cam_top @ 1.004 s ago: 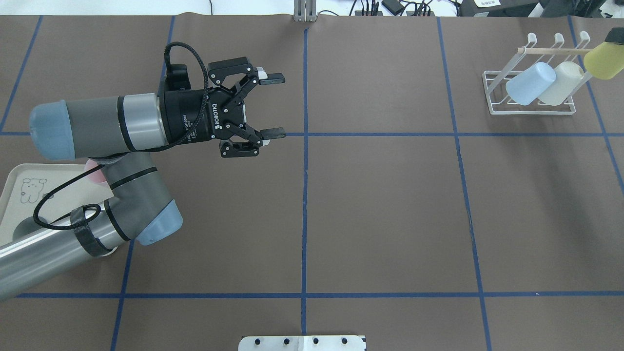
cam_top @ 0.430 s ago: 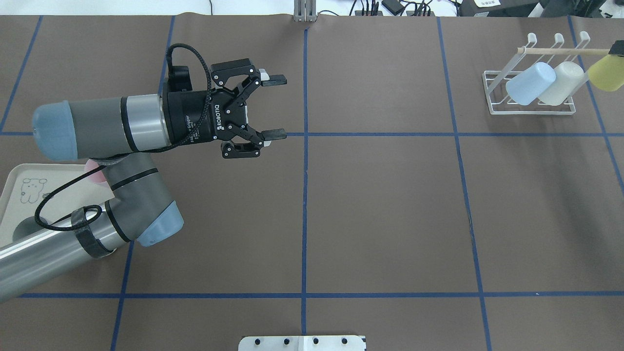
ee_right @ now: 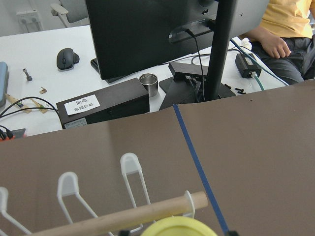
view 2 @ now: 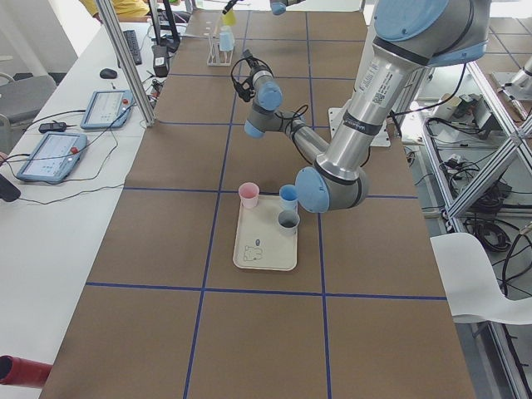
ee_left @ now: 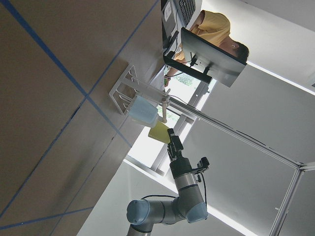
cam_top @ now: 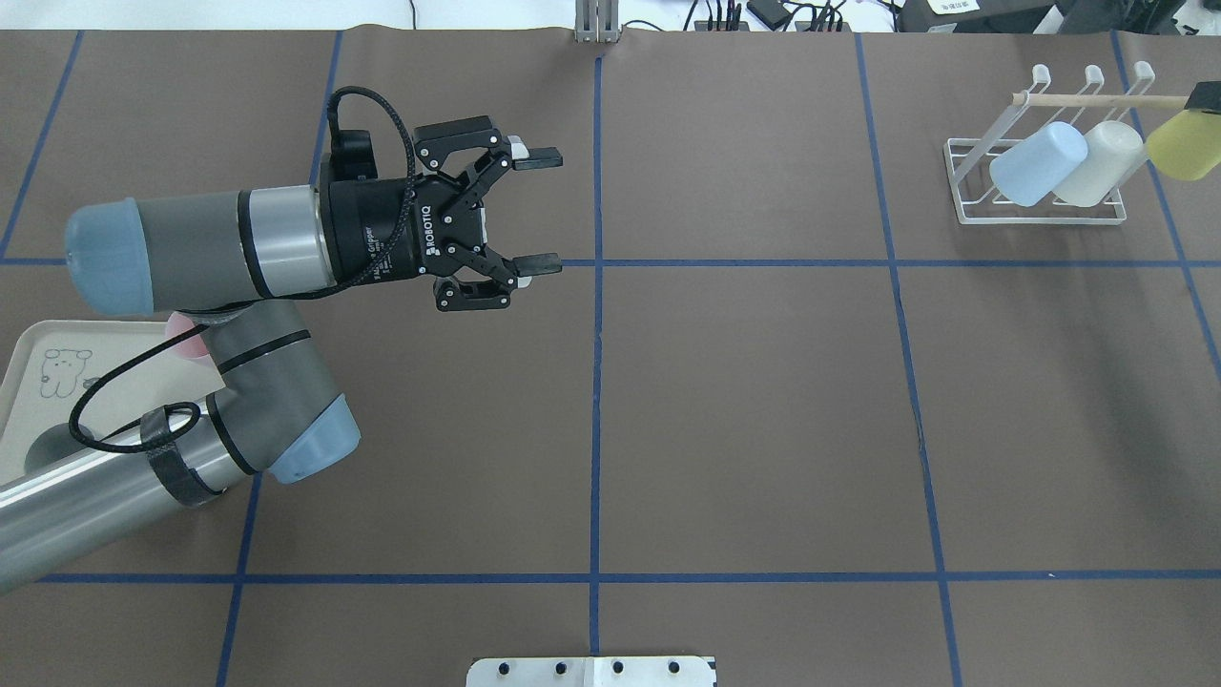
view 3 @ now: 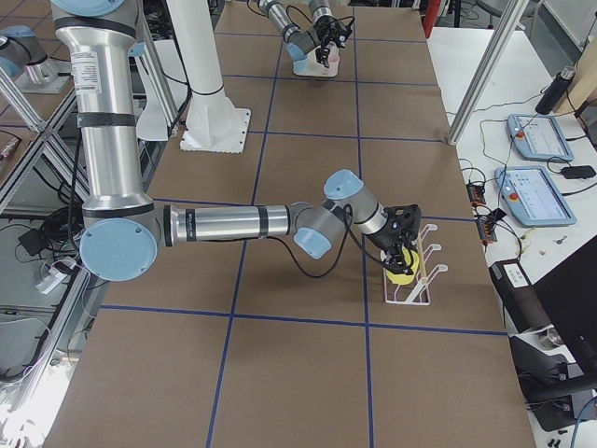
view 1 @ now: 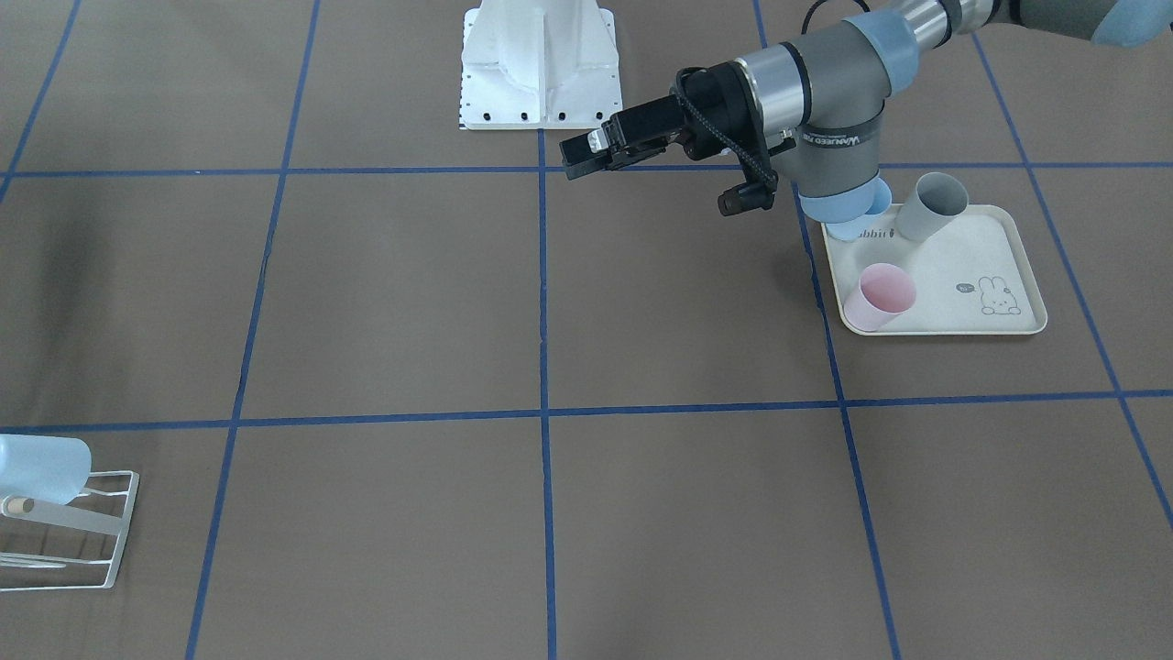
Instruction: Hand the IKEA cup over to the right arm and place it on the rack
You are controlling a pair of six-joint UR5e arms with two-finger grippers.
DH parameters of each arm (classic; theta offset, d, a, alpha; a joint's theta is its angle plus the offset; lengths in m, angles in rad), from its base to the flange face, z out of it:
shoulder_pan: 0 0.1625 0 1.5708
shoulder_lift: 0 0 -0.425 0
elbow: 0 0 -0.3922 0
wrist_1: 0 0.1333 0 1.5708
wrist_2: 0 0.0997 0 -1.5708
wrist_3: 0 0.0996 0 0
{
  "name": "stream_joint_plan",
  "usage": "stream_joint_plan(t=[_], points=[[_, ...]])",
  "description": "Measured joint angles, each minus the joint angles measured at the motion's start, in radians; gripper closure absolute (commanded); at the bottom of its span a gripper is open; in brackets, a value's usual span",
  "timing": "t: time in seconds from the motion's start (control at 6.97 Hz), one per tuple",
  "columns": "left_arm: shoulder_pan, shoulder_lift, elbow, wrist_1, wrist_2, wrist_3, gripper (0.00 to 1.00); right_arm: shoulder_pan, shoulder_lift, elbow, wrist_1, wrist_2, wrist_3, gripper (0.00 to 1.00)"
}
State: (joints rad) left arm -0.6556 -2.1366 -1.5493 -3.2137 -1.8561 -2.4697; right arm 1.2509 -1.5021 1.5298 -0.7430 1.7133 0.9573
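My right gripper (view 3: 400,252) is shut on a yellow cup (cam_top: 1183,143) and holds it tilted at the right end of the white wire rack (cam_top: 1035,215), beside the wooden rod (cam_top: 1097,98). In the overhead view only one fingertip (cam_top: 1208,94) shows at the frame edge. The right wrist view shows the cup's rim (ee_right: 177,227) just under the rod (ee_right: 123,219). A blue cup (cam_top: 1038,164) and a white cup (cam_top: 1097,164) lean on the rack. My left gripper (cam_top: 555,205) is open and empty, hovering left of the table's middle.
A cream rabbit-print tray (view 1: 1008,266) lies under my left arm with a pink cup (view 1: 878,295), a grey cup (view 1: 930,206) and a blue cup (view 1: 866,218). The robot's white base (view 1: 541,69) stands at mid-table edge. A monitor and a person sit beyond the rack.
The yellow cup has dropped slightly lower beside the white cup at the rack's end. My left arm has shifted very slightly, its gripper still open.
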Motion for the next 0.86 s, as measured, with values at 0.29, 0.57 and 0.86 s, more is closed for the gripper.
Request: stream_joint_plan(t=[0.29,0.57,0.86], points=[[-0.001,-0.001,0.000,0.000,0.000,0.000,0.01,-0.007,0.024,-0.033,0.001,-0.003,0.002,0.00],[-0.003,-0.001,-0.001,0.000,0.000,0.002,0.01,-0.017,0.057,-0.075,0.024,-0.007,0.008,0.00],[-0.013,0.004,-0.003,0.011,-0.005,0.047,0.01,-0.025,0.067,-0.087,0.042,-0.006,0.011,0.00]])
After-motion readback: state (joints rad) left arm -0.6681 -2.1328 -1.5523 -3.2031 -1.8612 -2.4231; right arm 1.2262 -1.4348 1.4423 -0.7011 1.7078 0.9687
